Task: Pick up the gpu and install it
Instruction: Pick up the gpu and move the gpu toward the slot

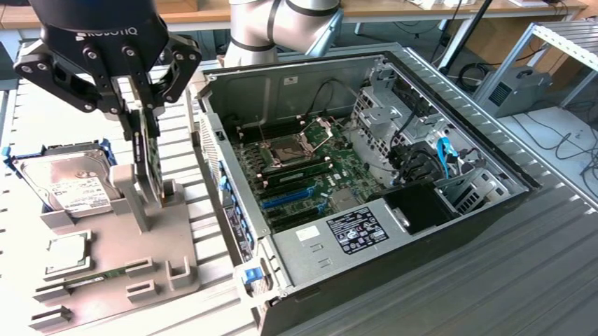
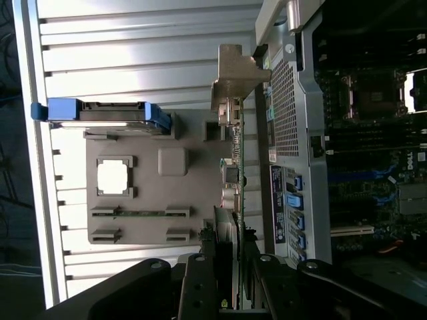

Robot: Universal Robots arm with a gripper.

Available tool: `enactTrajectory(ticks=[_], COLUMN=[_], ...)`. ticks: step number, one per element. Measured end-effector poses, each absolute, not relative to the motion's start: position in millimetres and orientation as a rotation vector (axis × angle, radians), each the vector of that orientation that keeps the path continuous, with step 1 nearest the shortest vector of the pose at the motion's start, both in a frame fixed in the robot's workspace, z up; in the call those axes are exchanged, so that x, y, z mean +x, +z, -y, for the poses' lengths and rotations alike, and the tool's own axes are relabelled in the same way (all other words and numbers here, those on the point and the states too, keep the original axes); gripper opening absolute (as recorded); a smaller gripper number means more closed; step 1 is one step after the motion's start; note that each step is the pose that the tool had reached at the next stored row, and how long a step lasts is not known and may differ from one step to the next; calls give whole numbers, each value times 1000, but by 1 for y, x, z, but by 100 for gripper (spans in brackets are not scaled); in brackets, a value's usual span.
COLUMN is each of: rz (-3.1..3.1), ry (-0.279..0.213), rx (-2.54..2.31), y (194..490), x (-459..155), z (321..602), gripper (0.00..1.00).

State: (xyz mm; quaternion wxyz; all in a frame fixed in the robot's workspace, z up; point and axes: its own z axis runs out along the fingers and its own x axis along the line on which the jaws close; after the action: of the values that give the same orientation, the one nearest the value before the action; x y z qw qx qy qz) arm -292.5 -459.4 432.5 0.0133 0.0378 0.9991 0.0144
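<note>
Black gripper [image 1: 142,115] [image 2: 237,260] clenched on the gpu [image 1: 147,157] [image 2: 239,170], one finger on each face of the card's upper edge

- gpu hangs straight down from the gripper, on edge and upright. Its lower end is among the grey posts of the tray [image 1: 112,234] [image 2: 193,200]. Cannot tell whether it sits in the slot or is just clear of it
- Wrist view: thin green card edge runs out from between the fingers, with the silver bracket [image 2: 235,73] at the far end from the gripper
- Drive [image 1: 66,178] [image 2: 100,113] in blue rails stands on the tray, below the gripper and to the exterior view's left of it, apart from the gpu
- Chip [image 1: 67,252] [image 2: 113,177] lies flat in a square pocket of the tray, farther from the gripper than the drive
- Stick [image 1: 94,276] [image 2: 137,214] lies in a narrow holder beyond the chip
- Case [image 1: 220,161] [image 2: 283,100] lies open just beside the tray, to the exterior view's right of the gripper, with the board [image 1: 309,175] [image 2: 360,133] facing up
- Blue slots [image 1: 285,197] [image 2: 363,175] on the board, well apart from the gripper
- Tray and case rest on a ribbed metal table [image 1: 523,266] [image 2: 133,40]
</note>
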Motion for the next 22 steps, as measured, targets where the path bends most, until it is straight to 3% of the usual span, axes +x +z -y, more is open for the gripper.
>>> enactTrajectory(ticks=[22], rz=[-3112], ry=[45], rx=[118], y=[435], x=[-287], z=[459], gripper=[26])
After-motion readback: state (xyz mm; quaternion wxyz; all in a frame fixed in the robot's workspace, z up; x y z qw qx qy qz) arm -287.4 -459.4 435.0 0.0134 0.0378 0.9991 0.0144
